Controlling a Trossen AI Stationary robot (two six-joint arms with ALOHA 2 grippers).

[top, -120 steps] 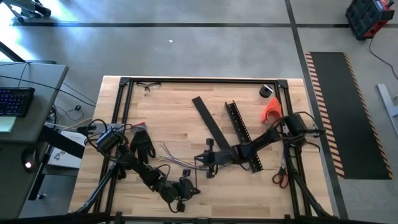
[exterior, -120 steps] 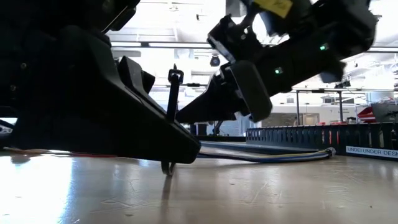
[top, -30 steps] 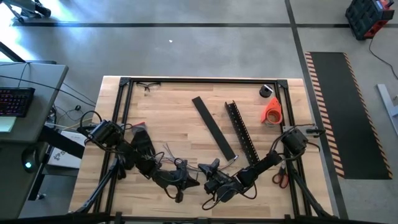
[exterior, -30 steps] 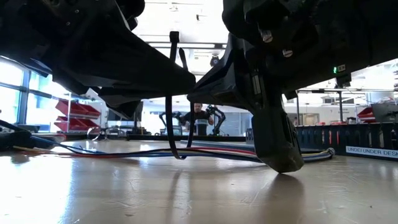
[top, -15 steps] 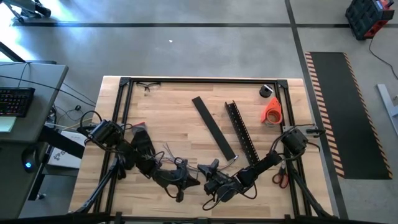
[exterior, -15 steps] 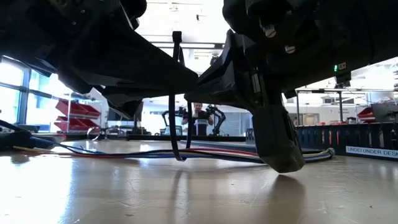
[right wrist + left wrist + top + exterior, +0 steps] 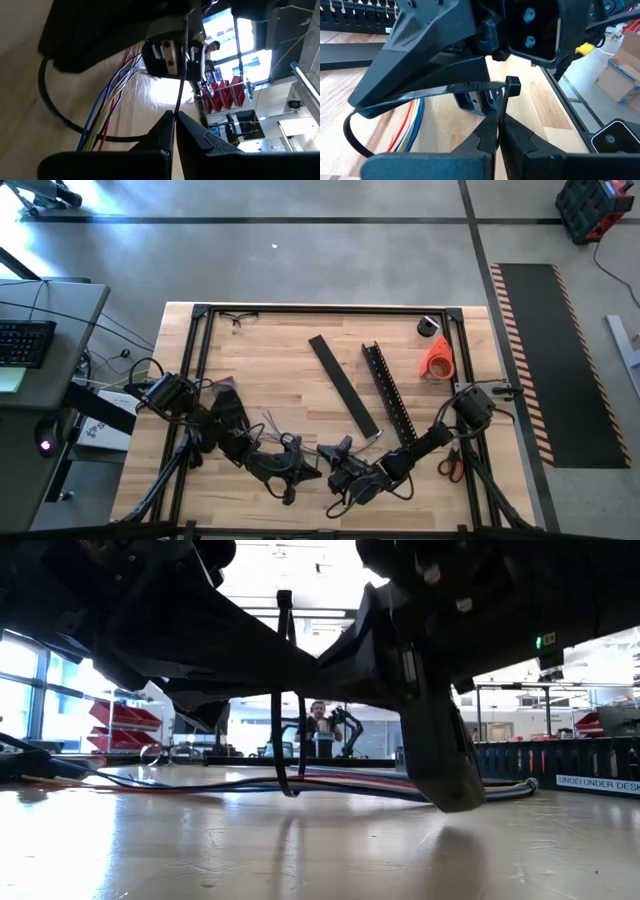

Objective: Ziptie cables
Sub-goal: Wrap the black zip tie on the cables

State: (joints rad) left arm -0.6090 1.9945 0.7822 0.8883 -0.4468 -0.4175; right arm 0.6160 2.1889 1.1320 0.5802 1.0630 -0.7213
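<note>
The cables (image 7: 268, 423) are thin coloured wires lying on the wood, and they run level across the low view (image 7: 180, 783). A black zip tie (image 7: 277, 690) loops under and around them. Its strap stands upright and its head (image 7: 512, 86) is at the top. My left gripper (image 7: 498, 120) and my right gripper (image 7: 175, 117) meet tip to tip just above the bundle, near the table's near edge (image 7: 315, 460). Each is shut on the zip tie. The wires (image 7: 415, 120) pass through the loop in both wrist views (image 7: 107, 100). My left gripper pinches the zip tie's strap (image 7: 501, 106) just below the head, between its two fingertips. The loop sags beyond them around the wires. The head stands clear of the fingers. My right gripper pinches a thin stretch of the strap (image 7: 178, 102) between its fingertips. The strap runs straight on from the fingers toward the left gripper. Its loop (image 7: 47, 100) lies around the wires on the table.
A black slotted channel bar (image 7: 390, 400) and a flat black strip (image 7: 343, 385) lie slantwise behind the grippers. An orange tape roll (image 7: 436, 358), red-handled scissors (image 7: 450, 467) and glasses (image 7: 238, 318) sit near the frame edges. A person (image 7: 318, 725) stands in the room beyond.
My right gripper has turned a lot. Its wrist end has swung toward the table's near edge while its fingertips have risen a little. The zip tie has been lifted and the wires have kept their place.
</note>
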